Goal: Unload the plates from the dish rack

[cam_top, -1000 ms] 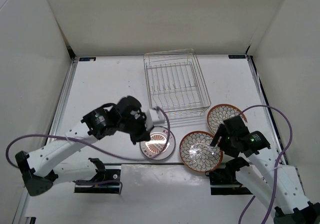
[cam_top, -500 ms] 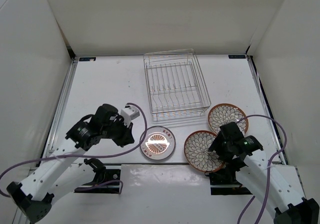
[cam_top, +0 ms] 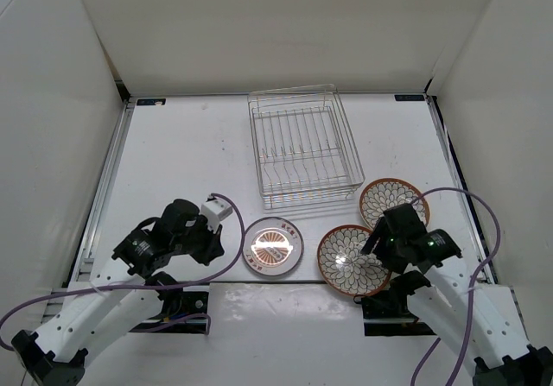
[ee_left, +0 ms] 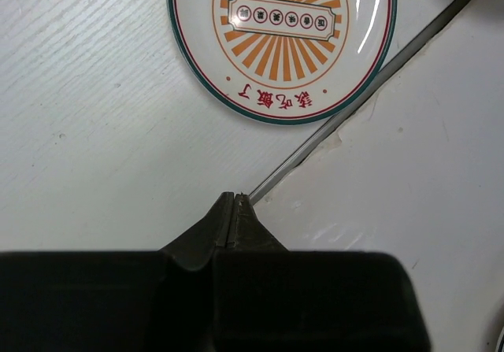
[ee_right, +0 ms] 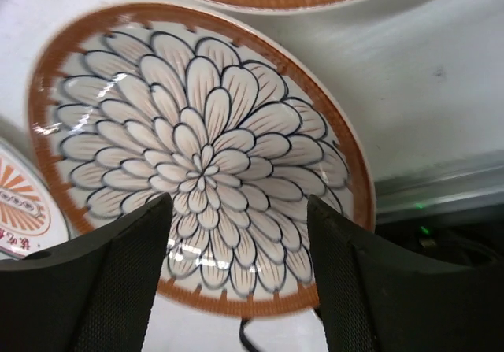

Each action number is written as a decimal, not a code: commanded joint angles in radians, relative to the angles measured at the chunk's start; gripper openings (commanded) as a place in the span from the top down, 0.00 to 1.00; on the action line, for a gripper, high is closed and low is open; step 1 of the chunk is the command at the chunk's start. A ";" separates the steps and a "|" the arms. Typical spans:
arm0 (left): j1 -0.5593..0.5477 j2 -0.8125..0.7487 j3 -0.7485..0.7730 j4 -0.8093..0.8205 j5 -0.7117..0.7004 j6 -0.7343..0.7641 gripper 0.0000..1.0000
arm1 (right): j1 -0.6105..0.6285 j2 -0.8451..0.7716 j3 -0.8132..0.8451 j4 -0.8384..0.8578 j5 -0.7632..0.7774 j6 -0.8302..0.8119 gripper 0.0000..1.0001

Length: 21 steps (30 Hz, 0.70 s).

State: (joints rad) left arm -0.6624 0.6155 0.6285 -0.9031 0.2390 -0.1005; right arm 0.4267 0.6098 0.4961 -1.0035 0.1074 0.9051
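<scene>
I read L gripper (ee_left: pixel 233 210) pinched shut, white plate (ee_left: pixel 281 37) flat on table (ee_left: pixel 94 131) just ahead of tips. R gripper (ee_right: pixel 239 204) spread wide over brown plate (ee_right: pixel 197 155). 3rd plate (cam_top: pixel 393 200) beside rack (cam_top: pixel 304 148).

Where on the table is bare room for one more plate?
Largest free patch: the table left of the dish rack, up to the left wall. A smaller one lies right of the rack, beyond the far brown-rimmed plate. Crowded: the near strip, where the three plates sit.
</scene>
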 commanded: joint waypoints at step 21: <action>0.006 -0.046 -0.018 0.026 -0.026 -0.028 0.91 | -0.002 0.065 0.044 -0.248 0.219 0.063 0.25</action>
State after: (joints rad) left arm -0.6601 0.5800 0.6136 -0.8890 0.2089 -0.1238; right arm 0.4267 0.6540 0.5762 -1.0794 0.2829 0.9409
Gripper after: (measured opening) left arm 0.092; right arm 0.747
